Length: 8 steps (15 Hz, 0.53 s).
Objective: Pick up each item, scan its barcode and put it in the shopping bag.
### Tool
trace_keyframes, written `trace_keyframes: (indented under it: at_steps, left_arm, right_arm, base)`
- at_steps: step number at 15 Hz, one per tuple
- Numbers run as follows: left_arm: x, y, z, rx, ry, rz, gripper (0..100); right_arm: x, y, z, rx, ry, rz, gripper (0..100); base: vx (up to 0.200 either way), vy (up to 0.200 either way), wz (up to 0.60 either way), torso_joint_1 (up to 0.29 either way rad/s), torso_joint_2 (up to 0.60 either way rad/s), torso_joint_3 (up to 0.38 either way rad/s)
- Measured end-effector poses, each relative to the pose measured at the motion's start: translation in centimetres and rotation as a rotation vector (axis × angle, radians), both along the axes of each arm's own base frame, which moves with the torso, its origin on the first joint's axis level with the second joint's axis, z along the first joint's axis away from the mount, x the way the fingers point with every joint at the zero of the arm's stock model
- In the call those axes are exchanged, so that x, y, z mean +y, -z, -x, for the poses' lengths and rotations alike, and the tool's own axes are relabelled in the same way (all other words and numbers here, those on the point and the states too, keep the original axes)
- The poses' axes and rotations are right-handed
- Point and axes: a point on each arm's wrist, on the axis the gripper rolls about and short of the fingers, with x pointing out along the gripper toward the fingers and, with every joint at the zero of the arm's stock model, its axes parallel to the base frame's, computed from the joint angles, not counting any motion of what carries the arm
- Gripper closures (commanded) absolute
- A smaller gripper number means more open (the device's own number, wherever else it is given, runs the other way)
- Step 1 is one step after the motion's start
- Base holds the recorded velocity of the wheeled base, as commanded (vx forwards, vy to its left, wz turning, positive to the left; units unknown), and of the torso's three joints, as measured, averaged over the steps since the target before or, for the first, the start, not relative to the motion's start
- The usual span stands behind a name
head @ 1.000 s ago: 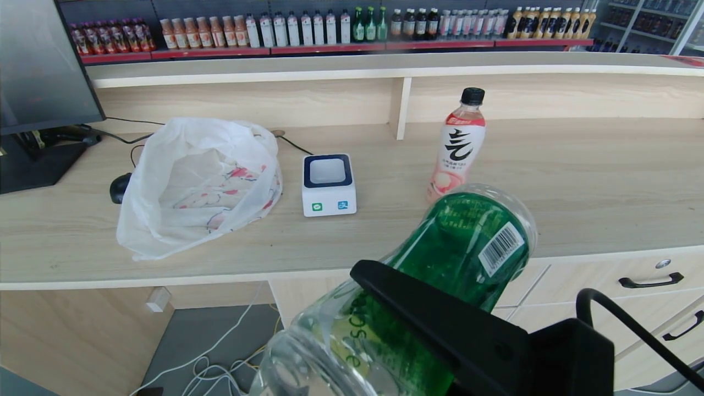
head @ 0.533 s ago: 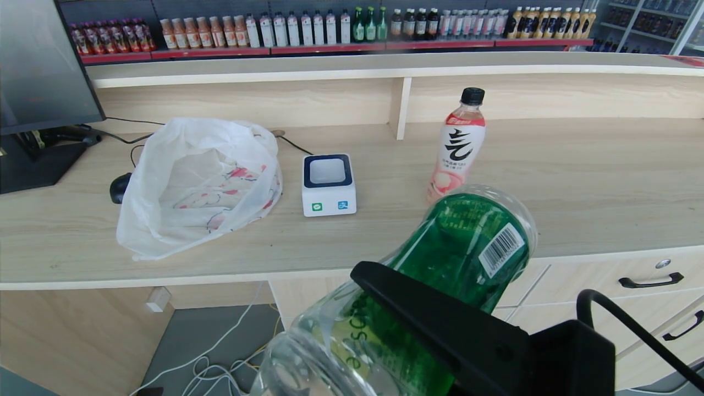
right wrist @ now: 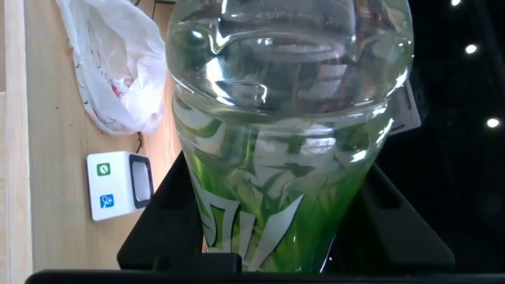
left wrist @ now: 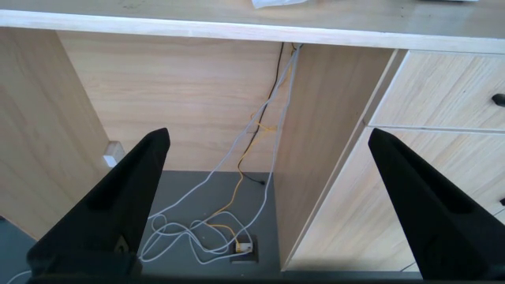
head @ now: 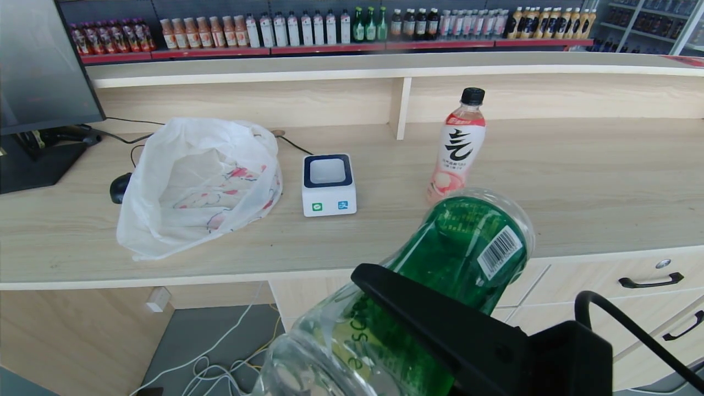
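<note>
Right gripper [right wrist: 280,229]: clamped on the green bottle [head: 467,247], one black finger [head: 440,324] lying across the bottle's body, the opposite finger on the far side. Grip sits on the middle of the body.

Green bottle: clear plastic, wrapped in a green label with pale lettering. A white barcode [head: 499,251] on the label faces up and toward the head camera. The bottle is tilted, one clear end low and close to the camera, the other end raised toward the counter. It is held in the air, off the counter [head: 577,181], in front of its near edge. Which end carries the cap cannot be told.

Left gripper [left wrist: 268,213]: fingers spread wide, nothing between them. It hangs below counter level, facing the cabinet front and the loose cables [left wrist: 237,213] on the floor.

On the counter:
- Pink bottle [head: 456,148], upright, black cap, just beyond the held bottle.
- Scanner [head: 328,184], a white box with a dark-framed window on top, left of the pink bottle and apart from it.
- Shopping bag [head: 192,187], white plastic, mouth open toward the robot, just left of the scanner.
- Mouse [head: 120,188], dark, at the bag's left edge.
- Monitor [head: 44,60], far left.

Behind the counter, shelves [head: 330,27] carry rows of bottles. Drawers [head: 649,280] sit under the counter on the right.
</note>
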Motion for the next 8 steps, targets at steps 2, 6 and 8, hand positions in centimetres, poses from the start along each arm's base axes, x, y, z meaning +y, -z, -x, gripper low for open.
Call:
trace_keyframes:
  at_steps: [2,6,8]
  left_arm:
    - [0.0,0.0,0.0,0.0,0.0,0.0,0]
    - [0.0,0.0,0.0,0.0,0.0,0.0,0]
    - [0.0,0.0,0.0,0.0,0.0,0.0,0]
  right_arm:
    - [-0.01,0.03,0.0,0.057,-0.028,-0.036,100]
    - [-0.12,0.19,-0.12,0.265,-0.12,-0.164,100]
    - [-0.24,0.52,-0.38,0.402,-0.17,-0.241,100]
  base:
    - [0.0,0.0,0.0,0.0,0.0,0.0]
    - [0.0,0.0,0.0,0.0,0.0,0.0]
    - [0.0,0.0,0.0,0.0,0.0,0.0]
